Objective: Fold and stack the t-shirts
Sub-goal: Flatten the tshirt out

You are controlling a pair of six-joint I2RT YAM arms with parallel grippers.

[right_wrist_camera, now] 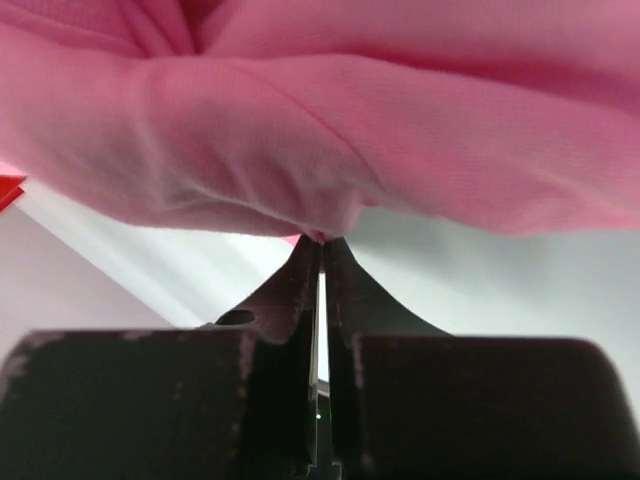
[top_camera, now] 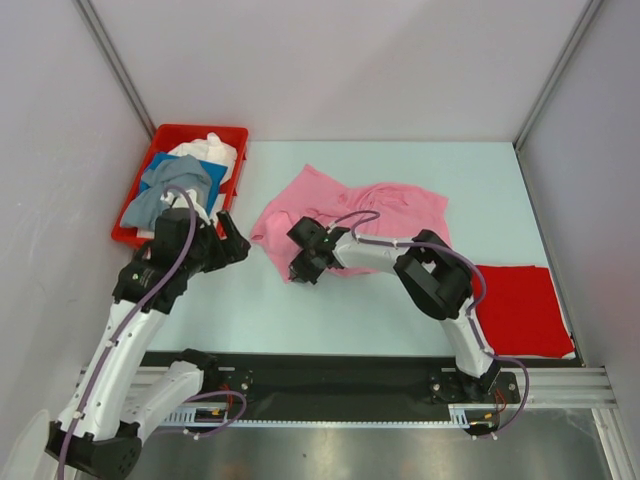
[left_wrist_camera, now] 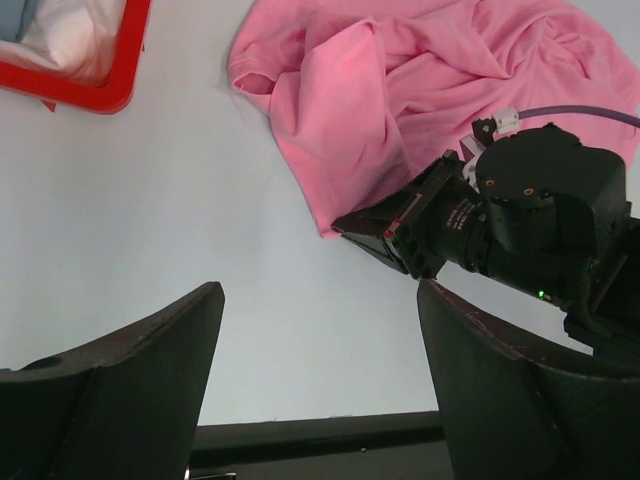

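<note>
A crumpled light pink t-shirt (top_camera: 360,212) lies mid-table; it also shows in the left wrist view (left_wrist_camera: 400,90) and fills the top of the right wrist view (right_wrist_camera: 320,130). My right gripper (top_camera: 300,268) is shut on the shirt's near-left corner, its tips (right_wrist_camera: 322,243) pinching the cloth edge. My left gripper (top_camera: 232,238) is open and empty, just left of the shirt and beside the red bin; its fingers (left_wrist_camera: 140,380) frame bare table. A folded red t-shirt (top_camera: 520,308) lies at the right front. Grey-blue (top_camera: 165,190), blue and white (top_camera: 212,152) t-shirts sit in the bin.
The red plastic bin (top_camera: 228,133) stands at the back left, its corner in the left wrist view (left_wrist_camera: 110,95). Grey walls enclose the table on three sides. A black rail (top_camera: 330,375) runs along the near edge.
</note>
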